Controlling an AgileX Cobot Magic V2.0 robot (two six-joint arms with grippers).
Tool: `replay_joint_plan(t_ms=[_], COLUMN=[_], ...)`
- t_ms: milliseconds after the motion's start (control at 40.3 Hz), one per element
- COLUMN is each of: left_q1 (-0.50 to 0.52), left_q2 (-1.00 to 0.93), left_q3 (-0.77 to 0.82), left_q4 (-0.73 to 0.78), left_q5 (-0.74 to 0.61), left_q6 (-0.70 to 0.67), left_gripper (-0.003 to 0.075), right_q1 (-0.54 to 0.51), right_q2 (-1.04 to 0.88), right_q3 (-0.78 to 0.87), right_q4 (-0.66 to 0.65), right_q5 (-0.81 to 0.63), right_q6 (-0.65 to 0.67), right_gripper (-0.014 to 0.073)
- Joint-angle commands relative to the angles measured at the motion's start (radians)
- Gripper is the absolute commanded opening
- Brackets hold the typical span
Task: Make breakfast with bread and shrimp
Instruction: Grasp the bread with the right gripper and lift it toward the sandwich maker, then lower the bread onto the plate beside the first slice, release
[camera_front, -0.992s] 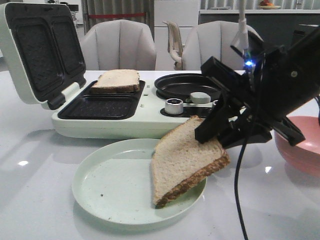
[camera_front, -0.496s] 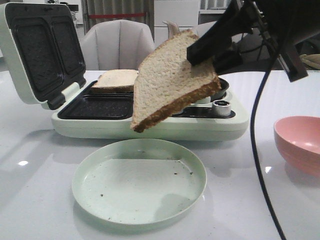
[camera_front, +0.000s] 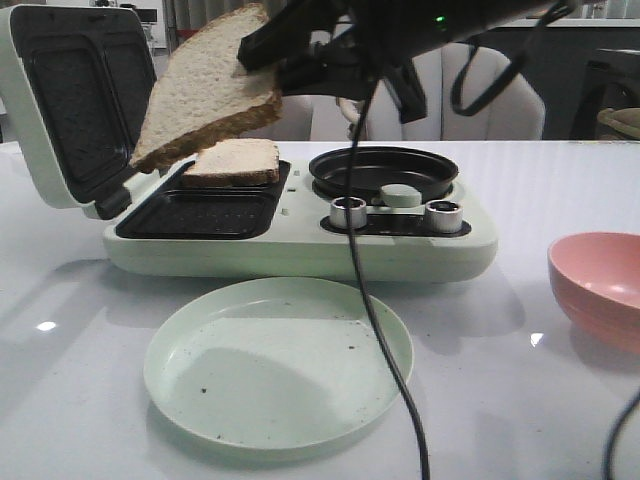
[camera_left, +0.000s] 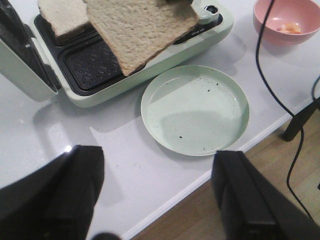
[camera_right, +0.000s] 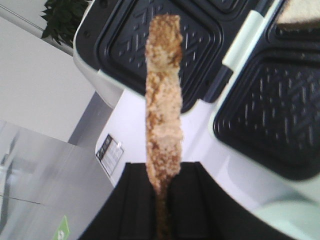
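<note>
My right gripper (camera_front: 262, 52) is shut on one slice of bread (camera_front: 205, 85) and holds it tilted in the air, over the left wells of the open sandwich maker (camera_front: 300, 255). In the right wrist view the slice (camera_right: 162, 100) shows edge-on, pinched in that gripper (camera_right: 162, 200). A second slice of bread (camera_front: 232, 162) lies in the maker's rear left well; the front left well (camera_front: 195, 215) is bare. The shrimp (camera_left: 290, 28) lies in the pink bowl (camera_left: 270, 27). My left gripper (camera_left: 157, 200) is open above the table's near edge, holding nothing.
A pale green plate (camera_front: 278, 360) with a few crumbs sits in front of the maker. The pink bowl (camera_front: 590, 270) stands at the right. The maker's lid (camera_front: 80, 100) stands open at the left; its round pan (camera_front: 383, 172) and knobs are on the right. Cables hang over the plate.
My right gripper has lifted the bread slice off the green plate and carried it up and to the left, over the sandwich maker. The plate is now bare.
</note>
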Motion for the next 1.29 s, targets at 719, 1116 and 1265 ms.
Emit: replay_joint_plan(t_ms=[719,1116,1265], left_q1=[-0.007,-0.007,-0.007], left_q2=[0.0,0.0,0.0], left_q3=[-0.025,-0.025,-0.025], left_q4=[0.018,0.018,0.018], left_q5=[-0.074,-0.074,-0.074], left_q6=[-0.002,-0.002,-0.002], left_gripper=[0.051,0.0509,0.0509], right_q1=[0.012,-0.01,-0.008], right_q2=[0.343,0.245,0.126], right_q3=[-0.398,-0.398,-0.398], right_q4=[0.106,-0.144,-0.54], right_q5=[0.012,-0.074,-0.106], right_q6=[-0.022,0.126,0.361], right_gripper=[0.0433,0.0431,0.0431])
